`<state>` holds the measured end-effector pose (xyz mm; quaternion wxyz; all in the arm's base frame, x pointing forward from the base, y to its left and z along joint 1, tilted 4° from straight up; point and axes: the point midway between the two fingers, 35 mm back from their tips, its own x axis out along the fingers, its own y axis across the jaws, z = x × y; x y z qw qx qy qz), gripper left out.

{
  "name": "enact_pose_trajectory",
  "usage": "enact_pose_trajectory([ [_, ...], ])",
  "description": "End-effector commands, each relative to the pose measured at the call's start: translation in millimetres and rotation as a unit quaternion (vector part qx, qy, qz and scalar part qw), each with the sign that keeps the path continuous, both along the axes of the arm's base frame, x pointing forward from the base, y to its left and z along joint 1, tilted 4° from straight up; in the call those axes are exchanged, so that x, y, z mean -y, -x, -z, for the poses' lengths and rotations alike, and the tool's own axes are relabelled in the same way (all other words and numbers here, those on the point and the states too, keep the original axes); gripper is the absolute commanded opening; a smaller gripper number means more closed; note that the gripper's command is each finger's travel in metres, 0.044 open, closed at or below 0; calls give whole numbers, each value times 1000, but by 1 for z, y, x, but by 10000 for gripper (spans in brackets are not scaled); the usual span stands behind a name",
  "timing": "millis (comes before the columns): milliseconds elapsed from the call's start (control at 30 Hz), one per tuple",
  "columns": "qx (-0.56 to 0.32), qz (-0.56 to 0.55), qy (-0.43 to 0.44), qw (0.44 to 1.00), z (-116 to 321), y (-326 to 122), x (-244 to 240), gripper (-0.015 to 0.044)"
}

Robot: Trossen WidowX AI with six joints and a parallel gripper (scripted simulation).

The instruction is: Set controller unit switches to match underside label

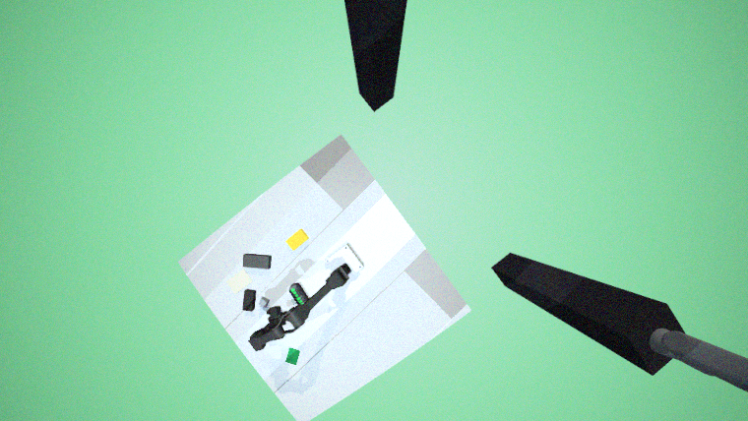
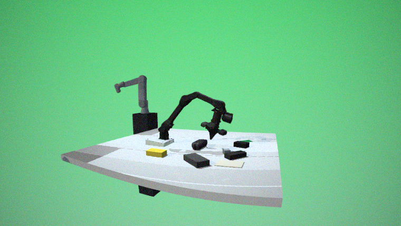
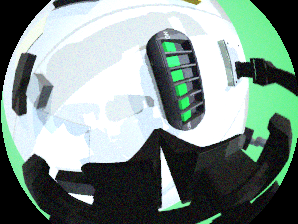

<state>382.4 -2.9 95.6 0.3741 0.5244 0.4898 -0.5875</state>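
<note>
The dark grey controller unit [image 1: 301,293] [image 2: 199,144] [image 3: 159,70] sits on the bench with its switch side up. In the wrist view its six rocker switches run in a row, each showing a green end on the left and a dark end on the right. Which ends are pressed down is too small to tell for certain. The underside label is hidden. My gripper [image 2: 210,138] [image 3: 157,132] is shut and empty. Its tips are above the bench, apart from the unit, and show just below the unit's lower end in the wrist view.
A yellow block [image 1: 297,238] [image 2: 156,152], a dark grey block [image 1: 257,261] [image 2: 196,160], a black block [image 1: 249,299] [image 2: 235,155], a small grey cube [image 1: 264,301] [image 3: 44,91], a cream plate, a flat green plate and a second black block lie around the unit.
</note>
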Motion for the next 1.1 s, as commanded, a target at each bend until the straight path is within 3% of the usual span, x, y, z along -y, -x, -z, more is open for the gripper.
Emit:
enact_pose_trajectory([
  [0, 0, 0, 1, 1000, -1, 12, -6, 0],
  [133, 0, -10, 2, 1000, -1, 14, -8, 0],
  [233, 0, -80, 10, 997, -1, 13, -10, 0],
  [400, 1, -58, 6, 998, -1, 12, -10, 0],
  [933, 139, -71, -45, 987, -25, 78, 88, 420],
  [1067, 154, -74, -45, 984, -26, 86, 95, 440],
])
